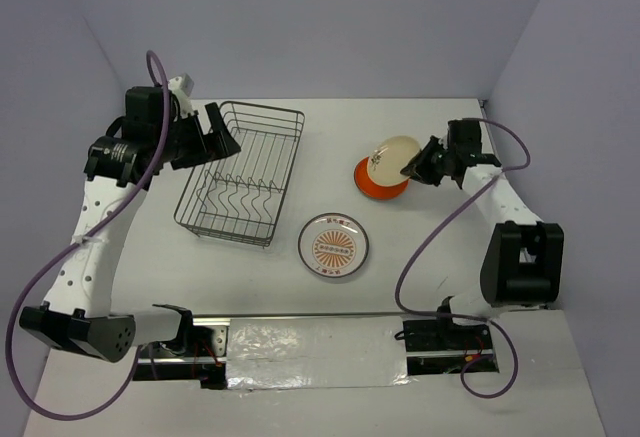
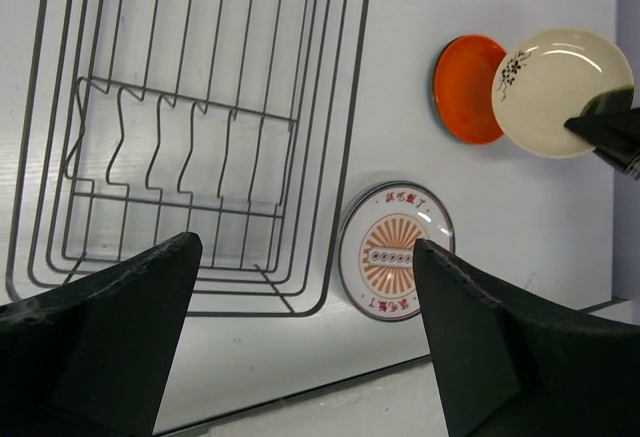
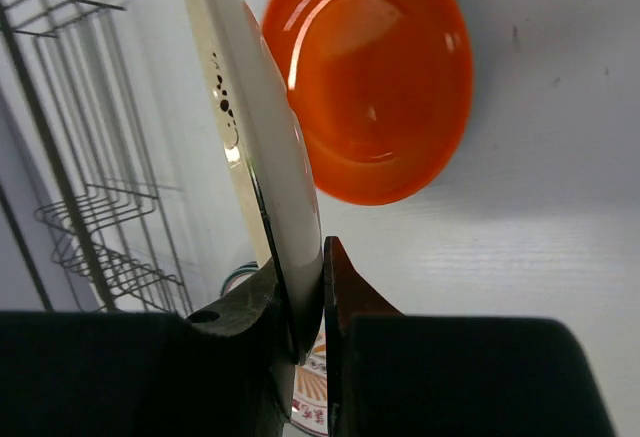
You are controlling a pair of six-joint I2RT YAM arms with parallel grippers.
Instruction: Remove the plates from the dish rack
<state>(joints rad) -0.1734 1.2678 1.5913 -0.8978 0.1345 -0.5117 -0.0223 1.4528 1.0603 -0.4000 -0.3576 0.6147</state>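
The dark wire dish rack (image 1: 242, 172) stands at the left middle of the table with no plates showing in it; it also shows in the left wrist view (image 2: 200, 127). My right gripper (image 1: 418, 168) is shut on the rim of a cream plate with a dark blotch (image 1: 393, 158), holding it tilted above an orange plate (image 1: 378, 185) that lies on the table. In the right wrist view the cream plate (image 3: 255, 137) stands edge-on between my fingers, beside the orange plate (image 3: 375, 67). A sunburst plate (image 1: 333, 245) lies flat to the right of the rack's front end. My left gripper (image 1: 222, 140) is open and empty over the rack's left end.
The table's front edge with its metal rail (image 1: 320, 317) runs below the sunburst plate. Grey walls close the table at the back and sides. The right arm's purple cable (image 1: 430, 247) loops over the table right of the sunburst plate.
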